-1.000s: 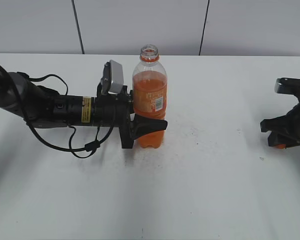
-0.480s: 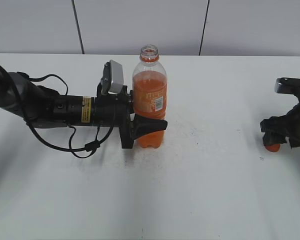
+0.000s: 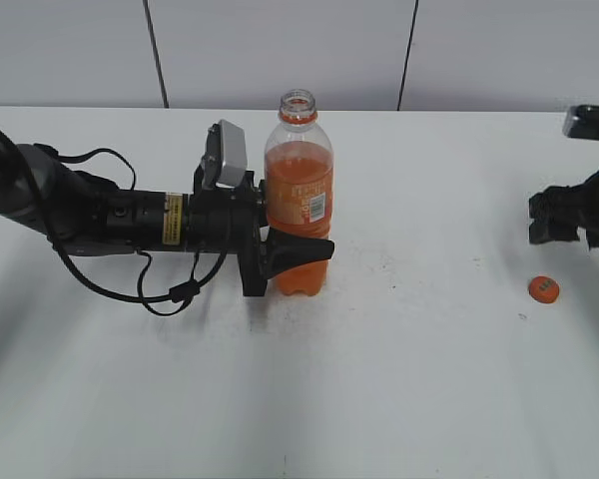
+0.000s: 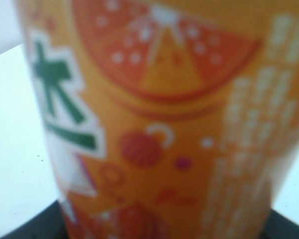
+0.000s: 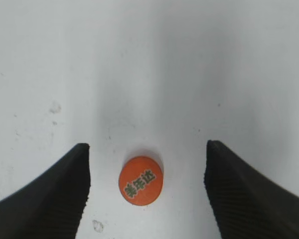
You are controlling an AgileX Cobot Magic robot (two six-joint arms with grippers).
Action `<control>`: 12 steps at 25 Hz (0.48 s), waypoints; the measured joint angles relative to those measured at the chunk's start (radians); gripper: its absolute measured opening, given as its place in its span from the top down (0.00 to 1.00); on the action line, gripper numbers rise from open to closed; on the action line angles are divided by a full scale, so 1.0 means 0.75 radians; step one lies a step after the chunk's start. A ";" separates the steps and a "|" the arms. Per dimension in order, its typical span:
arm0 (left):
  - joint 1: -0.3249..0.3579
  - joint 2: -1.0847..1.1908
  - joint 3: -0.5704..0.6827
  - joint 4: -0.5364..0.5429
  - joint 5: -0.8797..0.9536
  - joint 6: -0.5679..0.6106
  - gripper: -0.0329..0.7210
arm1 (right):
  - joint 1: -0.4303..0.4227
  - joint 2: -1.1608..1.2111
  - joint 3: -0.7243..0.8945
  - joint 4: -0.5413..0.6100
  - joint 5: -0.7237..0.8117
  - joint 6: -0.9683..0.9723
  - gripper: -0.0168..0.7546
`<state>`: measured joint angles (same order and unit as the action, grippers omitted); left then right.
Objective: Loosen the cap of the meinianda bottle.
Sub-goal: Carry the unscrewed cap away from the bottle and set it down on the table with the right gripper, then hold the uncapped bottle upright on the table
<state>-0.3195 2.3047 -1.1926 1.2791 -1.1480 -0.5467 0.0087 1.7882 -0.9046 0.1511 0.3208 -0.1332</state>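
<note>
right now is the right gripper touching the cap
Apart. The right wrist view shows the cap lying on the table with bare surface between it and each finger of the open right gripper.

We are seeing the meinianda bottle (image 3: 299,200) standing upright on the table (image 3: 399,399), near the middle. The left gripper (image 3: 280,261) is reaching in from the left, lying level and closing around the bottle's lower body. The cap (image 3: 544,288) is lying flat on the table far to the right, well apart from the bottle, whose neck is standing uncovered. The right gripper (image 3: 564,222) is hanging above and just behind the cap, not touching it; in the wrist view the cap (image 5: 140,180) is sitting between its spread fingers (image 5: 65,194).
</note>
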 joint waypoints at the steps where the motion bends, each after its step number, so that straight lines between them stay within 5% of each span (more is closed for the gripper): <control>1: 0.000 0.000 0.000 0.000 0.000 0.000 0.43 | 0.000 -0.021 -0.008 0.000 0.000 0.000 0.28; 12: 0.000 0.000 -0.001 0.018 -0.006 0.014 0.39 | 0.000 -0.103 -0.021 0.006 -0.001 0.000 0.28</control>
<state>-0.3195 2.3047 -1.1937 1.2930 -1.1528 -0.5360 0.0087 1.7106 -0.9202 0.1556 0.3199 -0.1332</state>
